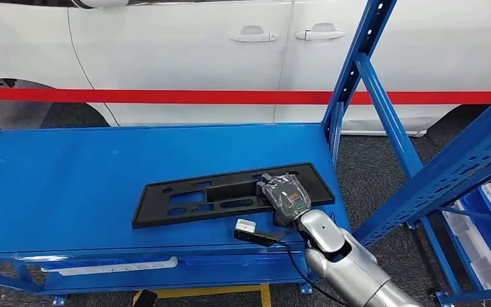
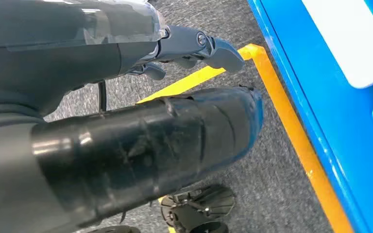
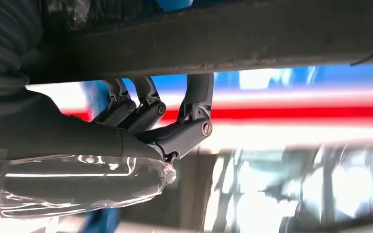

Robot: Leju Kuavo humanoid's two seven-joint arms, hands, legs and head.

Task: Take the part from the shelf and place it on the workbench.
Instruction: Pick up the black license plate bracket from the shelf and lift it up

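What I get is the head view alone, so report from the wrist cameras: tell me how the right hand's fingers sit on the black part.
Observer: In the right wrist view, the right hand's fingers hook onto the edge of the black part.
Operator: Now report the left hand.
Observer: The left hand hangs low over grey carpet, holding nothing, beside a yellow floor line.

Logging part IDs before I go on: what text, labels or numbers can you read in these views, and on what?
No text is readable.
Right hand: orange and green marks on its back, too small to read.
White tag at the wrist: blank or too small to tell.
Black part: no marking seen.
White label on the blue frame: blank.
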